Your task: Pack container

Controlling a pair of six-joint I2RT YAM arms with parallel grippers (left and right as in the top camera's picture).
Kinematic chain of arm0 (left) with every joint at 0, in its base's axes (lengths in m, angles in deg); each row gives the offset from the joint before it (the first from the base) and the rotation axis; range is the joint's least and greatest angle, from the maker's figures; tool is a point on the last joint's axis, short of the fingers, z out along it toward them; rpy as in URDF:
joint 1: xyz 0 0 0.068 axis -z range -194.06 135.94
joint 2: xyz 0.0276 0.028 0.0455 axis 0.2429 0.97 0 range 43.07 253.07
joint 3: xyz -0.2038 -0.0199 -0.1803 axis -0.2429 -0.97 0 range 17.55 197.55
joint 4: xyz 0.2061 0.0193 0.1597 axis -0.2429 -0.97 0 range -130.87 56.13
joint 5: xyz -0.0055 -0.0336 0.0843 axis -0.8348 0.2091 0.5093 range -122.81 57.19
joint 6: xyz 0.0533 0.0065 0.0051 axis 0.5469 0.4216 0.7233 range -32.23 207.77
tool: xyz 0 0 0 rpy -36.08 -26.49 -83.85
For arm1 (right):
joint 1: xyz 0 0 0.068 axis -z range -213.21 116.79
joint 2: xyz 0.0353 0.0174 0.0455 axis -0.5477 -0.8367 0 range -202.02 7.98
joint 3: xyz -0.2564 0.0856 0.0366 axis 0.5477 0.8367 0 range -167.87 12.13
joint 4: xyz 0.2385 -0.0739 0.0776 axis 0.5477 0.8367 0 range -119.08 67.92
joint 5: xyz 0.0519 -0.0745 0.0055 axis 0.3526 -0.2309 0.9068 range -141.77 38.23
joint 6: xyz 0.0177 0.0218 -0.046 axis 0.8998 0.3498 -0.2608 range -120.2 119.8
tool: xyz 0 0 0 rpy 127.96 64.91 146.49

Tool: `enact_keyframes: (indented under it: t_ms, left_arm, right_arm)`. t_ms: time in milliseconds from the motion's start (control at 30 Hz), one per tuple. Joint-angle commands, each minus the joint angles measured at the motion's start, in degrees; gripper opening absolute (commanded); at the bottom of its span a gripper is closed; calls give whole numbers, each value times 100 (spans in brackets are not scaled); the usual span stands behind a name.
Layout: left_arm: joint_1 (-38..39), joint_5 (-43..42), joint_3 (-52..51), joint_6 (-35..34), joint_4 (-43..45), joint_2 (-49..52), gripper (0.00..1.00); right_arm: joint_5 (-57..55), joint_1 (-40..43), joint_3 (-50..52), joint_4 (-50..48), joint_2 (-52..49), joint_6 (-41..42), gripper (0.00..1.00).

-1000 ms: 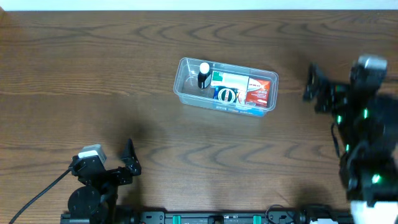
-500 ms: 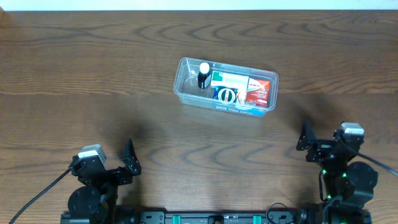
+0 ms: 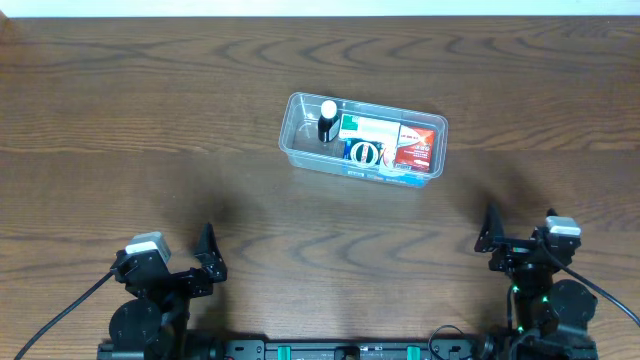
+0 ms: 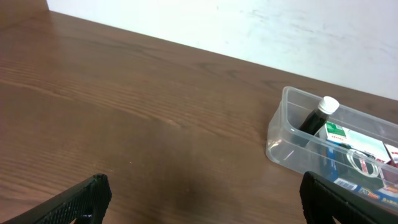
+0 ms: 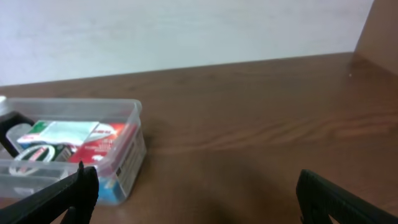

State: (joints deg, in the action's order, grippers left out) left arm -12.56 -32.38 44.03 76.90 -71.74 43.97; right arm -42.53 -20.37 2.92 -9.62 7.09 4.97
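Tabletop (image 3: 150,120) of dark wood grain fills the overhead view, with the container (image 3: 293,140), a clear shallow tub, sitting a little right of centre towards the far edge, well apart from both arms. Inside it a white-capped dark bottle (image 3: 325,128) is at the left end, beside a green-and-white box (image 3: 368,128), a blue carton (image 3: 362,152) and, at the right end, a red-and-white packet (image 3: 415,148). The left gripper (image 3: 208,255) and the right gripper (image 3: 489,238) sit near the front edge, one at either side, neither touching anything. From the left wrist, two black fingers (image 4: 81,199) stand wide apart at the bottom corners with only table between them. The container lies ahead to the right, and the dark bottle leans at its near end. From the right wrist, the fingers (image 5: 62,196) are likewise spread wide and grip nothing, and the container rests ahead to the left.
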Motion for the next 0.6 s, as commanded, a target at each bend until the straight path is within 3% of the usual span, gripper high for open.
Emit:
enact_keyframes:
  t_ms: [0, 567]
  left_arm:
    - [-15, 28, -7, 24, 24, -33, 98]
    - [-15, 28, -7, 24, 24, -33, 98]
  right_arm:
    - [24, 70, 323, 26, 57, -94, 99]
    - [44, 70, 339, -42, 55, -96, 99]
